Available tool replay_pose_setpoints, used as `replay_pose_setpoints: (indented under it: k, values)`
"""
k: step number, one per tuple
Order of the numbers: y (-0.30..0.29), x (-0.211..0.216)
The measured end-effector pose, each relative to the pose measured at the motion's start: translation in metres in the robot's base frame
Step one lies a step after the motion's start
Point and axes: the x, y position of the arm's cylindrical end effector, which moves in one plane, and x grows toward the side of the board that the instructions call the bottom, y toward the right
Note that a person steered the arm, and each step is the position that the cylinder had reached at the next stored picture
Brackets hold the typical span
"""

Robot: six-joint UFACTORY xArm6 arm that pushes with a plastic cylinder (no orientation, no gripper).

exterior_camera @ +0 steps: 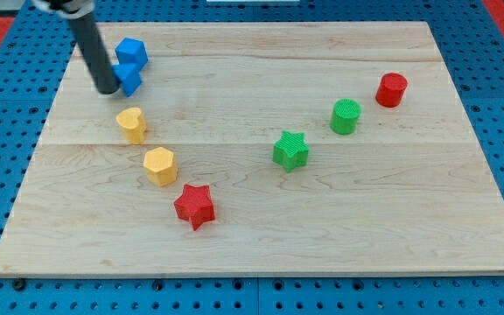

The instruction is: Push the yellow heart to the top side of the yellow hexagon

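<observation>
Nearest the view's bottom: red star-shaped block, sitting alone on the pale wooden board. Just above and to its left, the yellow hexagonal block; above that again, slightly left, the yellow heart-shaped block. The two yellow pieces lie close, with a narrow strip of bare wood showing between them, so not touching.

Task status, judged from layout: heart already lies on the top side of the hexagon, offset a little to the view's left. Looks essentially met, or needing only a small nudge rightward to centre it above the hexagon. Cannot say whether that counts as final.

Dark rod comes down from the view's top left; my tip rests on the board just left of the lower of two blue blocks, shape unclear, possibly touching it. Tip is above the heart and apart from it, no contact. No gripper on this arm, so nothing to open or close; the rod holds nothing.

Elsewhere: green star-shaped block mid-board, green cylindrical block up and right of it, red cylindrical block further up and right. All well apart from the yellow pair.

Surface: light planked wood, visible grain and seams, lying flat. It sits on a blue perforated base that shows on all sides. Red patches at the top corners, unidentified.
</observation>
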Motion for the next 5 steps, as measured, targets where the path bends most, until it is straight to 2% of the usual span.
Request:
replay_pose_setpoints:
  k: [1, 2, 3, 4, 5]
  values:
    - [0.001, -0.017]
    - [-0.002, 0.04]
    - [0.038, 0.103]
    - [0.045, 0.104]
    - [0.0, 0.115]
